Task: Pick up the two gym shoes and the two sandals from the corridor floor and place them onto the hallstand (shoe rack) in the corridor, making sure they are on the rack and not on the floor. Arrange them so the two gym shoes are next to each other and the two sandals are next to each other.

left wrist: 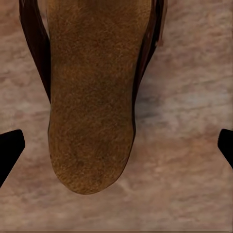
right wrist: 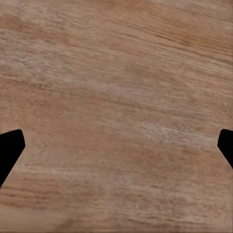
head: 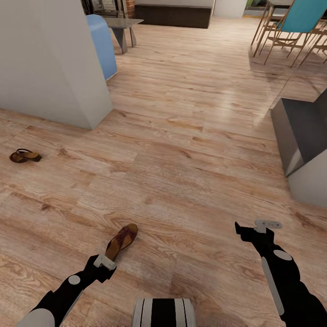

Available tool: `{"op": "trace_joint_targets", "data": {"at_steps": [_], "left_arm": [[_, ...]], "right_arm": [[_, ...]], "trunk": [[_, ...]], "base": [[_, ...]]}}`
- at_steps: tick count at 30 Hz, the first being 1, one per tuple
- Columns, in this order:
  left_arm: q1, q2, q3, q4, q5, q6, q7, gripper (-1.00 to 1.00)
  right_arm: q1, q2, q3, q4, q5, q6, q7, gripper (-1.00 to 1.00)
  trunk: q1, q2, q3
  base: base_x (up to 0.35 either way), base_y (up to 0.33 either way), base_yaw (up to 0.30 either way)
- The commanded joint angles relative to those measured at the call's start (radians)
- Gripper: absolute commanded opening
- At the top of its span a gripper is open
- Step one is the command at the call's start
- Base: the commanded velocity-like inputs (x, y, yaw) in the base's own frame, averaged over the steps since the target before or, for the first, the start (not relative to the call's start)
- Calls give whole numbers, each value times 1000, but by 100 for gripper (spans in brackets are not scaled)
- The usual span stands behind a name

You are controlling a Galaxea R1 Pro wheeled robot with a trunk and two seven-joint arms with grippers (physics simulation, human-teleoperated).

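We look down over a wood-plank corridor floor [head: 181, 150] where one brown sandal [head: 121, 240] lies directly ahead of our left gripper [head: 106, 263], the heel end of the shoe just at the gripper's tip; seen from the left wrist, the same sandal [left wrist: 92, 97] sits sole-and-footbed lengthways between the two dark fingertips [left wrist: 9, 148], which stand wide apart at either edge and touch nothing, so this gripper is spread open and empty. A second sandal [head: 25, 156] rests well apart on the floor off to our left, near the foot of a pale grey wall corner [head: 54, 63]. Our right gripper [head: 254, 227] hangs over bare planks to the right; from its wrist we see plain floor [right wrist: 116, 107] between its fingertips [right wrist: 9, 148], likewise spread wide and holding nothing. Farther off stand a light blue rounded piece of furniture [head: 102, 43], a small grey table [head: 121, 27], wooden chairs with a teal seat back [head: 302, 18], and a dark grey box-like unit [head: 302, 131] at the right edge
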Motion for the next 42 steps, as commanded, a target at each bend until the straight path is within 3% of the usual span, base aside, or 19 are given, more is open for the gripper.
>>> {"op": "trace_joint_targets", "data": {"at_steps": [1, 4, 23, 30, 42], "left_arm": [[0, 1, -3, 0, -7, -5, 1, 100], [-1, 2, -2, 0, -7, -5, 2, 100], [-4, 0, 2, -1, -6, -5, 25, 100], [-9, 2, 3, -1, -4, -4, 27, 100], [-21, -1, 4, -29, -4, -2, 29, 100]], "right_arm": [[0, 0, 0, -1, 1, 6, 0, 100], [0, 0, 0, -1, 1, 6, 0, 100], [0, 0, 0, 0, -1, 6, 0, 100], [0, 0, 0, 0, -1, 6, 0, 100], [0, 0, 0, 0, -1, 6, 0, 100]], "trunk": [[0, -1, -5], [2, -1, -18], [2, -1, -37], [5, -3, -66], [5, -3, -70]], "base": [[0, 0, 0], [0, 0, 0], [0, 0, 0], [0, 0, 0], [0, 0, 0]]}}
